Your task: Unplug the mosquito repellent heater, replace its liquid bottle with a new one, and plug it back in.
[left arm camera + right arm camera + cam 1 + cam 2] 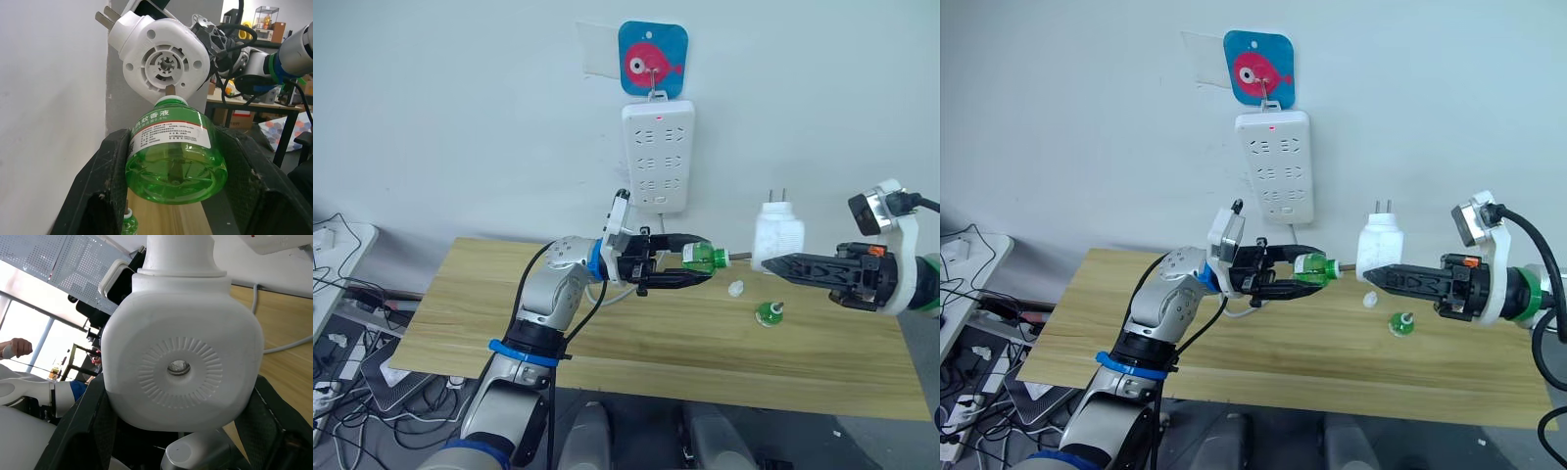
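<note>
The left end effector (pixel 690 266) is clamped on a full green bottle (pixel 702 258), its black fingers (pixel 105 176) pressing both sides of the clear plastic belly. The bottle lies sideways above the tabletop (pixel 636 333), its neck and thin wick aimed at the heater (pixel 777 235). A white label wraps its shoulder, with a red band and small printed characters too fine to read. The right end effector (pixel 781 262) is closed on the heater, a smooth white rounded plastic unit held in mid-air just beyond the wick tip, its two metal prongs pointing up. In the left wrist view its underside shows a round ribbed socket; in the right wrist view the opposite face shows a ring of radial ribs around a small hole.

On the pale wood-grain tabletop, below the gap between the two, lie a small clear cap (pixel 735 288) and a second green bottle (pixel 769 312). Behind, on the wall, a long white power strip (pixel 657 156) with a red light hangs from a hook on a blue square with a pink fish (pixel 652 61).
</note>
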Robot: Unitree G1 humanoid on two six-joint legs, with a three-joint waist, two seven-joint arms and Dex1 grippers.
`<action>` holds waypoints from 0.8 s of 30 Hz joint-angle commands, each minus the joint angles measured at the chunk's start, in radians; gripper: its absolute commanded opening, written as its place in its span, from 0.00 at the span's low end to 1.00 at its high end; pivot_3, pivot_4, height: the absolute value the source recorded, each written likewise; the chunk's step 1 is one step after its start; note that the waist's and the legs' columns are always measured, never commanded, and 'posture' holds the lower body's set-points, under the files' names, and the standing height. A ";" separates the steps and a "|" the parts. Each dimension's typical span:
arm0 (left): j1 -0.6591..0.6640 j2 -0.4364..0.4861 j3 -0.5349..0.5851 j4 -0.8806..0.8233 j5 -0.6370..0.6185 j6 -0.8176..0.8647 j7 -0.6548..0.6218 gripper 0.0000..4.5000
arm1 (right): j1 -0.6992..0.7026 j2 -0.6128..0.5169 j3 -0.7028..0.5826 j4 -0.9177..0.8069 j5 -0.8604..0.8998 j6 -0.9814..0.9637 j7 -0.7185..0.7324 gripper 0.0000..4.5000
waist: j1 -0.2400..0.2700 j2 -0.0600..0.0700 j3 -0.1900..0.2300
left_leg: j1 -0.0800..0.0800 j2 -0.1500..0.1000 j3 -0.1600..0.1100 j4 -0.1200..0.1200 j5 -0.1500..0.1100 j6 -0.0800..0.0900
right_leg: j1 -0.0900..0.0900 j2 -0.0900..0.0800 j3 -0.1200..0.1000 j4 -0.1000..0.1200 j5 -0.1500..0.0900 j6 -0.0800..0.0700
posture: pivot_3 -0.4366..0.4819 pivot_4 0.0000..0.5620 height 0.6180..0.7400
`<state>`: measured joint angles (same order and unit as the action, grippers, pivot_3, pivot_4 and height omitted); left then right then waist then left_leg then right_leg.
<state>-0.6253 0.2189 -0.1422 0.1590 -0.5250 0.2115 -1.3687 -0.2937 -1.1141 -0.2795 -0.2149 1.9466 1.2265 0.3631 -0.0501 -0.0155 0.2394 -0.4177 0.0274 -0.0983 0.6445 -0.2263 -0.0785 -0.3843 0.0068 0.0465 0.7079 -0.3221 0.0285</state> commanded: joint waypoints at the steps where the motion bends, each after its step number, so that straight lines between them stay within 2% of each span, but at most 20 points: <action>1: -0.029 -0.020 -0.011 -0.026 -0.014 -0.017 -0.018 0.50 | 0.008 -0.020 0.008 -0.029 0.026 -0.013 -0.006 0.64 | 0.000 0.000 0.000 | 0.000 0.000 0.000 0.000 0.000 0.000 | 0.000 0.000 0.000 0.000 0.000 0.000 | 0.44 0.32 1.00; 11: -0.054 -0.021 -0.007 0.001 -0.007 -0.027 -0.037 0.50 | 0.036 -0.049 -0.001 -0.039 0.026 -0.019 0.011 0.64 | -0.001 0.000 0.000 | 0.000 0.000 0.000 0.000 0.000 0.000 | 0.000 0.000 0.000 0.000 0.000 0.000 | 0.43 0.32 1.00; 24: -0.056 -0.039 -0.033 0.026 0.028 -0.078 -0.062 0.50 | -0.019 -0.053 0.069 -0.065 0.026 -0.022 0.020 0.64 | 0.000 0.000 0.000 | 0.000 0.000 0.000 0.000 0.000 0.000 | 0.000 0.000 0.000 0.000 0.000 0.000 | 0.42 0.32 1.00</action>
<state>-0.6618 0.1967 -0.1514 0.2035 -0.4995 0.1477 -1.4265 -0.2935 -1.1577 -0.2101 -0.2367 1.9464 1.2114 0.3663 -0.0503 -0.0154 0.2394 -0.4178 0.0276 -0.0979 0.6446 -0.2263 -0.0785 -0.3844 0.0070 0.0466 0.7077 -0.3221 0.0285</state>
